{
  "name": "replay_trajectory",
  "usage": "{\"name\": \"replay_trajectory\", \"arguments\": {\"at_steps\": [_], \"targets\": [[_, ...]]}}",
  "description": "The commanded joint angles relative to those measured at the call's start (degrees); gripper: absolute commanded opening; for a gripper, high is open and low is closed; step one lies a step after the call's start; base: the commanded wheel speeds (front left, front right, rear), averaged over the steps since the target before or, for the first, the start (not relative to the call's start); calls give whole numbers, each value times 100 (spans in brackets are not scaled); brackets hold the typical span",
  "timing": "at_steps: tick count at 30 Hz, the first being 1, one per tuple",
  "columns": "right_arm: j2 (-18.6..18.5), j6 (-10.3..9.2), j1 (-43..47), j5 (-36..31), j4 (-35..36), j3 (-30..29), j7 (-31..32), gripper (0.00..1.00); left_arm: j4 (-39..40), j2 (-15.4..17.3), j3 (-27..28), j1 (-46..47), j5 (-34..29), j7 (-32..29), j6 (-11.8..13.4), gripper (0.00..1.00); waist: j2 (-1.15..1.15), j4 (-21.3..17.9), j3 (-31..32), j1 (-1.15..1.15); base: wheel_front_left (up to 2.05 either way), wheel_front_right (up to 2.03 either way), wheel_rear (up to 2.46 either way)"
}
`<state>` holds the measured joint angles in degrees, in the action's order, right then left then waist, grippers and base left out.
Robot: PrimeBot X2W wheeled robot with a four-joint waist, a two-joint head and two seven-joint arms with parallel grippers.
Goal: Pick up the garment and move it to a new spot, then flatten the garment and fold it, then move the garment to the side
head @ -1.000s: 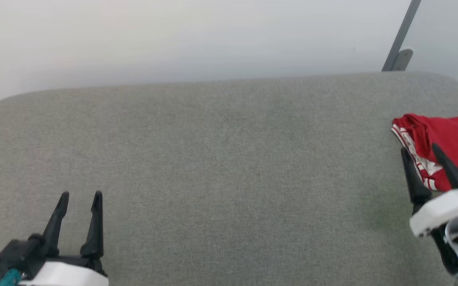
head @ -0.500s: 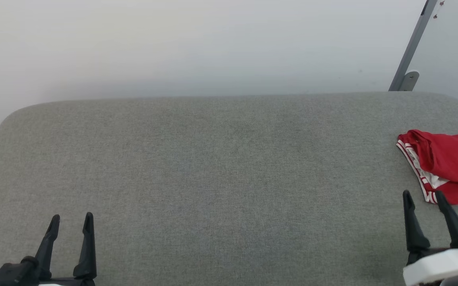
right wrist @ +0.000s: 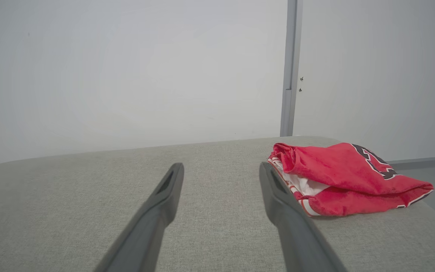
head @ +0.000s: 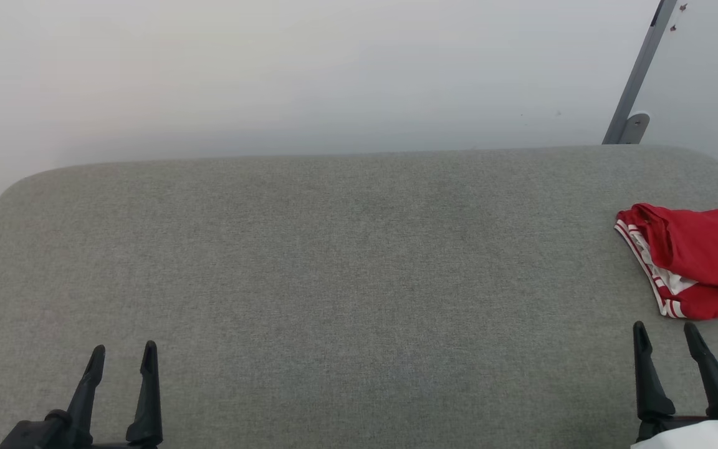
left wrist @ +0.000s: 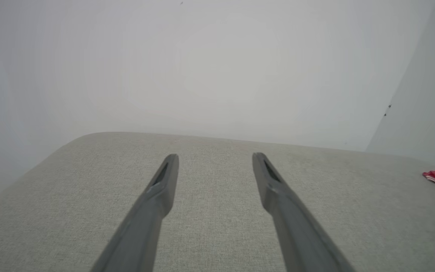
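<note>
Garment (head: 695,259) lies in a loose folded heap at the right edge of the grey fabric-covered worktop (head: 346,262), toward the far right corner. Right tool (head: 664,328): fingers spread, empty, by the front edge, near the garment but apart from it. Left tool (head: 124,349): fingers spread, empty, by the front-left corner.

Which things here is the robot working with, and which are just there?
Part of the job: red garment, lying at the right end; left gripper, open; right gripper, open.
Just there: grey padded surface; grey post; white wall.
</note>
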<state>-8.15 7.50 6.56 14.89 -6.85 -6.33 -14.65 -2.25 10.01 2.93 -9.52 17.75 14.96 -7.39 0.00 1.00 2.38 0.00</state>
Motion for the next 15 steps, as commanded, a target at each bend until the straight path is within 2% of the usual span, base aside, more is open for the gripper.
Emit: {"name": "replay_trajectory", "arguments": {"at_steps": [1,15], "targets": [[17,-1,50,-4,43,-33,-25,100,2,-9,3,-17,-24,29,-9,100,0,-9,-2,0,0,0,0],[61,-1,104,-48,123,24,46,100,17,11,-46,47,19,29,-10,100,0,-12,15,0,0,0,0]]}}
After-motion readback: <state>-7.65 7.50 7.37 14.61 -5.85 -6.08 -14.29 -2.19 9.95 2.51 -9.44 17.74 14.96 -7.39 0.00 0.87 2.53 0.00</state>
